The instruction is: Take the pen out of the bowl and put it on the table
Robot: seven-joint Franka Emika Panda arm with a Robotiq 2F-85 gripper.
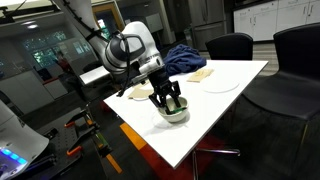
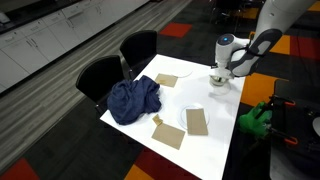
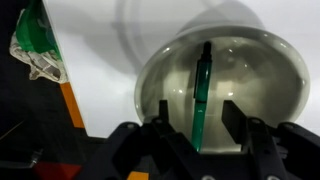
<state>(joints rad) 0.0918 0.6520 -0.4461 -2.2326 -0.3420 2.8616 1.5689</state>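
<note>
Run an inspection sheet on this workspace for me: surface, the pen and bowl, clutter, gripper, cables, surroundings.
Surface: white table, bare where nothing lies on it.
Job's things: green pen lies inside the white bowl; the bowl stands near the table's edge.
Clutter: crumpled blue cloth, flat tan pieces, a pale plate.
Grippers: gripper open and low over the bowl, a finger on each side of the pen, not closed on it.
Cables: a black one along the robot arm.
Surroundings: black chairs at the table, orange-patterned carpet, and a green object off the table that is too blurred to identify.
</note>
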